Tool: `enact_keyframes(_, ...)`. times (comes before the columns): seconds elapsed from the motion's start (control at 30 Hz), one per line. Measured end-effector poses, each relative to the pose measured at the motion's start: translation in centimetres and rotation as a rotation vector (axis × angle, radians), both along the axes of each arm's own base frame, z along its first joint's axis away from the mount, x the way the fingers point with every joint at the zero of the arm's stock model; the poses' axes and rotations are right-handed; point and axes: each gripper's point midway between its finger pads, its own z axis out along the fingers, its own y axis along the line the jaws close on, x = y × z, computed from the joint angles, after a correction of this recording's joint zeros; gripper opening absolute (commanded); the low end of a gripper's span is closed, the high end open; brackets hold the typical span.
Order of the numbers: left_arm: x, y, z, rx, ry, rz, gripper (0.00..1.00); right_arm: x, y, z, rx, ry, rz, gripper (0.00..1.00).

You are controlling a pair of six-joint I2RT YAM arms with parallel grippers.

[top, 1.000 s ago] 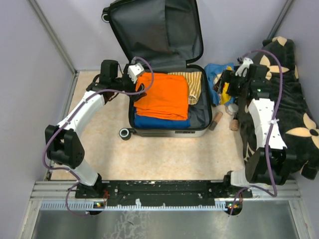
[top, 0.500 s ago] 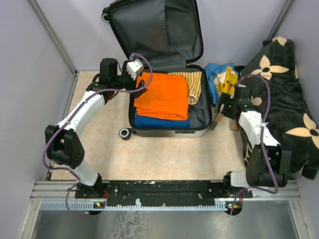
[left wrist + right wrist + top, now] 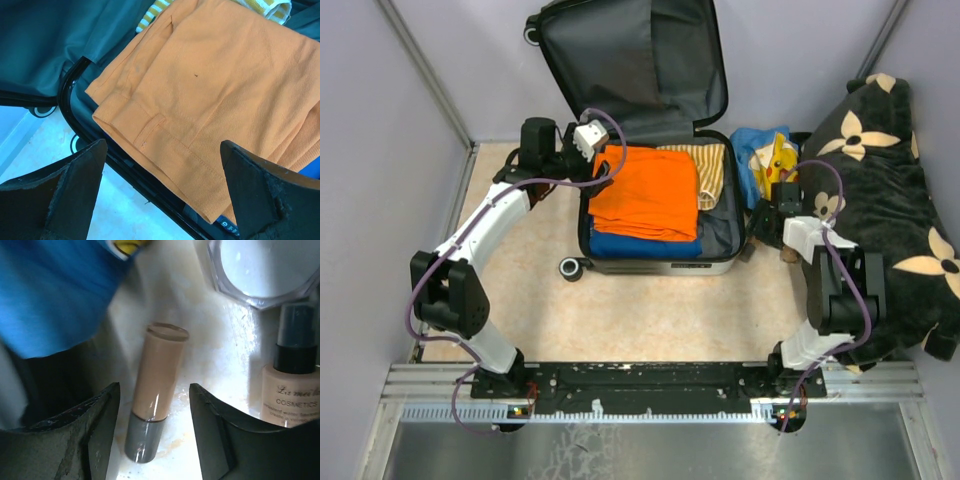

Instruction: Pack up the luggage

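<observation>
The luggage [image 3: 665, 266] lies open on the floor with its grey-lined lid [image 3: 630, 60] raised at the back. Inside are a folded orange garment [image 3: 645, 190], a yellow striped cloth [image 3: 708, 170] and a blue garment [image 3: 640, 245] beneath. My left gripper [image 3: 600, 165] hovers open over the case's back left corner, above the orange garment's [image 3: 220, 85] edge and the black rim [image 3: 125, 172]. My right gripper [image 3: 767, 222] is low between the case and the cushion. It is open, and a beige tube with a grey cap [image 3: 156, 385] lies on the floor between its fingers [image 3: 100, 425], with a gap on each side.
A "Cosmetics" pump bottle [image 3: 292, 385] and a clear round container [image 3: 262, 267] lie just right of the tube. A blue cloth [image 3: 760, 150] with a yellow toy [image 3: 778, 160] sits behind it. The big black flowered cushion [image 3: 890, 190] fills the right side. Purple walls close in on both sides.
The right arm has swung down from over the cushion to the floor beside the case, and its jaws have narrowed around the tube. The left arm has not moved.
</observation>
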Motion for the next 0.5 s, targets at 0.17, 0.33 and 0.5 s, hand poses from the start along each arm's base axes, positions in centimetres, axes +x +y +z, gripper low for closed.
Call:
enact_keyframes(0.17,0.0,0.1,-0.2,0.01,0.0,0.002,1.0,-1.4,-0.2,-2.7,0.0,0.089,-0.032,0.49)
enact_keyframes(0.33,0.0,0.2,-0.3,0.012,0.0,0.003,1.0,-1.6,-0.9,-2.9,-0.025,0.096,-0.067,0.33)
enact_keyframes(0.5,0.0,0.2,-0.3,0.014,0.0,0.006,1.0,-1.8,-1.5,-3.0,-0.05,0.104,-0.092,0.2)
